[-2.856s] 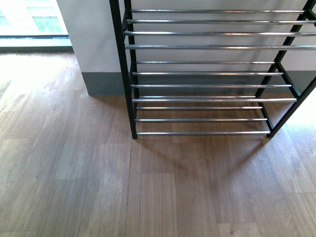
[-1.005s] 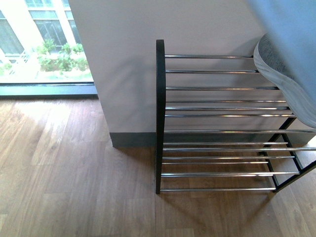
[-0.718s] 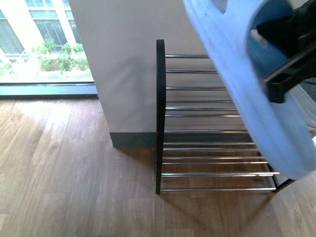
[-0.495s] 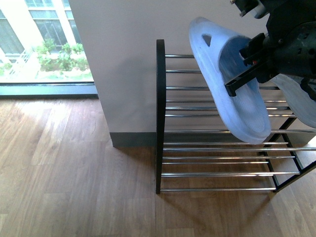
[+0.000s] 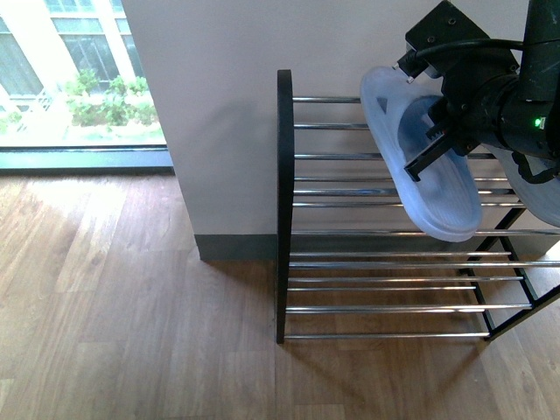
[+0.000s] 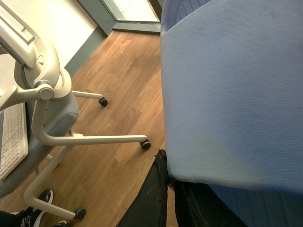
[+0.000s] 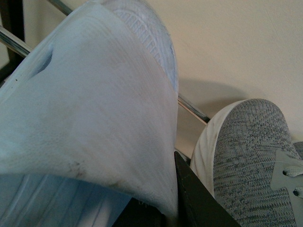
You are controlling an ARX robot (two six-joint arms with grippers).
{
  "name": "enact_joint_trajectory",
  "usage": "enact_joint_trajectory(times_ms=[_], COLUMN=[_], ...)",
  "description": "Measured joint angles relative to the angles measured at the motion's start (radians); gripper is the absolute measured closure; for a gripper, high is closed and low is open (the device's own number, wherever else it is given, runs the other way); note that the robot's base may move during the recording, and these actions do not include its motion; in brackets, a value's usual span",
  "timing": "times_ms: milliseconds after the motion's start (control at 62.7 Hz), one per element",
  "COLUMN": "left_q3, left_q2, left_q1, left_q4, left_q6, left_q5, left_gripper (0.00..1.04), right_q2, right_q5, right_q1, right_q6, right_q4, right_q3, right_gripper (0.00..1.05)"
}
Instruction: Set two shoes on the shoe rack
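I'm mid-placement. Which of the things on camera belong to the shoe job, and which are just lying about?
Belongs to the job:
- pale blue rubber slide sandals
- black-framed shoe rack with chrome rods

Just lying about:
- grey office chair with white frame and castors
- white keyboard
- grey knit sneaker with white sole, already on the rack

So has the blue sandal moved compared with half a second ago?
Yes. Against the rack, which stays fixed in the front view, the sandal has shifted slightly right and looks smaller, so it probably went further from the camera, toward the shelves.
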Motion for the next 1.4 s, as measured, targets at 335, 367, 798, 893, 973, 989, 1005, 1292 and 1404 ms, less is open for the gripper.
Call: enact_joint_trajectory(times_ms=[335,367,798,893,973,989,1005,1292,1404], left_q3=[0.000,0.000,0.000,0.000,0.000,0.000,0.000,0.000,0.000], left_q2=[0.000,0.000,0.000,0.000,0.000,0.000,0.000,0.000,0.000], left_q1=[0.000,0.000,0.000,0.000,0.000,0.000,0.000,0.000,0.000], left_q4=[0.000,0.000,0.000,0.000,0.000,0.000,0.000,0.000,0.000], left_q6=[0.000,0.000,0.000,0.000,0.000,0.000,0.000,0.000,0.000], left_q5=[0.000,0.000,0.000,0.000,0.000,0.000,0.000,0.000,0.000], left_gripper=[1.03,1.03,1.03,1.03,1.03,1.03,1.03,1.03,1.03], right_q2=[0.052,0.054,0.034,0.004,-0.046,-0.055,-0.065,-0.411,-0.582], right_q5=[0.039,0.043,0.068,0.070,0.052,0.046,0.042,-0.137,-0.245], right_q1=[-0.098,-0.103,-0.093,-0.089,-0.082,-0.081,-0.080,-0.151,-0.233], right_q6=[-0.173,-0.178,-0.148,-0.113,-0.072,-0.066,-0.056,0.197,0.318], right_q4=[0.009,0.009,-0.015,-0.050,-0.107,-0.116,-0.124,-0.526,-0.656], right_q3=[0.061,0.063,0.063,0.062,0.043,0.039,0.035,-0.047,-0.047], right_gripper=[1.03,1.03,0.75,0.59,0.47,0.45,0.44,0.09,0.09])
